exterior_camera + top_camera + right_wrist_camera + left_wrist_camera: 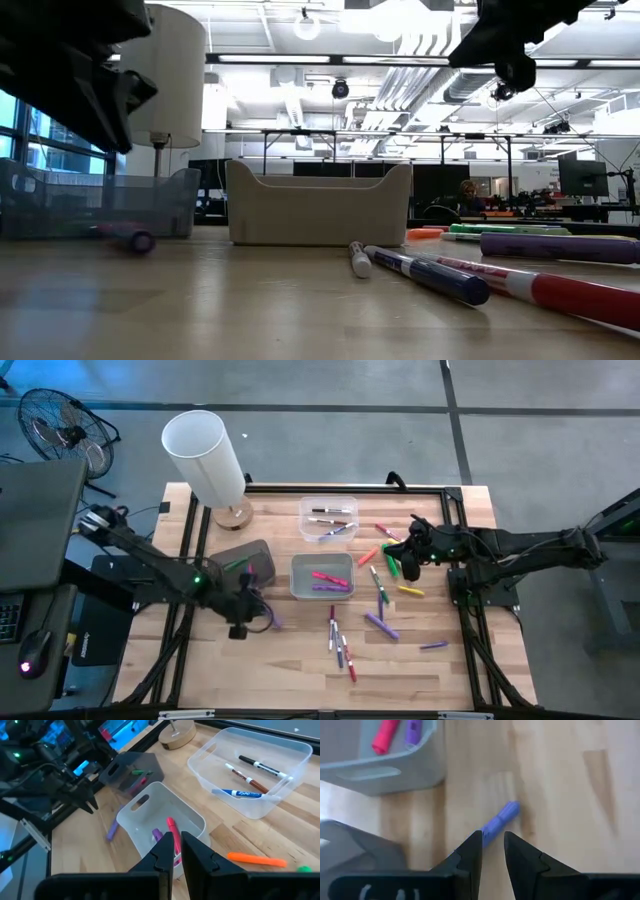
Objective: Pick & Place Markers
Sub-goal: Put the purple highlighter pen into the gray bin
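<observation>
1. While the left claw (240,628) hovers low over the counter (300,670) with fingers slightly parted, grasping nothing, a purple marker (499,820) lies loose just ahead of its tips.
2. Raised above the scattered markers (385,585), the right claw (177,846) looks clenched and empty.
3. 2 markers lie in the grey bin (297,572).

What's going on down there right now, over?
Left gripper low over a purple marker on the wood, jaws slightly apart, empty. Right gripper above the scattered markers. Nothing blocking.
</observation>
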### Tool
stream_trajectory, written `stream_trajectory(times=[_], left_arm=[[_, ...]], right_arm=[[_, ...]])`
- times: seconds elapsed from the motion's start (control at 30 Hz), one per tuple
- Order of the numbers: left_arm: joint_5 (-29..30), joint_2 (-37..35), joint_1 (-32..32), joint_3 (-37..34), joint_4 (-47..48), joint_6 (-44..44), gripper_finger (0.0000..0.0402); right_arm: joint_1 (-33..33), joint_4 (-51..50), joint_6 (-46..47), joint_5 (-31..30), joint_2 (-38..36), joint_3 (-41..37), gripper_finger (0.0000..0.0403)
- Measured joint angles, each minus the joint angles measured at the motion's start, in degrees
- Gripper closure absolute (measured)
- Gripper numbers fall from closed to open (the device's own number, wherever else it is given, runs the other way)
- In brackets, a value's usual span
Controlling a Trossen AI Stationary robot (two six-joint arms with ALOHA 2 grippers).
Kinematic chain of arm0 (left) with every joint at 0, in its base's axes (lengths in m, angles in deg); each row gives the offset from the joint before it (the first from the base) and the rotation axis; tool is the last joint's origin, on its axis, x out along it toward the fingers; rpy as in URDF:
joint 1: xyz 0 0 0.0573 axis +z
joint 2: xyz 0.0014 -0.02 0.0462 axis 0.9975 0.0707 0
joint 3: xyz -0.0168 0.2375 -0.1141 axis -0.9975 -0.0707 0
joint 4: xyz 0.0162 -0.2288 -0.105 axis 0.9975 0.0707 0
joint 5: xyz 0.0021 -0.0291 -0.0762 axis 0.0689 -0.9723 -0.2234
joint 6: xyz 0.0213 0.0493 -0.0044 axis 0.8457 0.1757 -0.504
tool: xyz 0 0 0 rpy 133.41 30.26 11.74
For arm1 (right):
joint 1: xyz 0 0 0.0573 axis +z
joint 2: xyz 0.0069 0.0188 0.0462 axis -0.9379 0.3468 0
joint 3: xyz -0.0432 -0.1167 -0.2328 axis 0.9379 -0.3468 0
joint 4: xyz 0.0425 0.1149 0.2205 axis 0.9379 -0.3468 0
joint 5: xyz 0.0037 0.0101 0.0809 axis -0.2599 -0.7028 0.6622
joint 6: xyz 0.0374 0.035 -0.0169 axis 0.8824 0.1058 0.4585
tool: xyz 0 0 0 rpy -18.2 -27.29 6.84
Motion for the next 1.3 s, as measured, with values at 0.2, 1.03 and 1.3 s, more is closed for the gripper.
stream_trajectory(times=[0.2,1.03,1.3], left_arm=[[-5.99,4.39,8.31,1.19,-0.60,11.79,0.0319],[-11.49,27.87,19.07,16.33,3.99,21.63,0.0196],[-15.52,31.37,18.94,19.80,7.24,22.69,0.0196]], right_arm=[[3.29,0.02,2.91,-4.43,0.00,0.00,0.0380],[7.05,-2.38,3.06,-7.57,0.00,0.00,0.0380],[7.05,-3.48,3.04,-5.96,0.00,0.00,0.0380]])
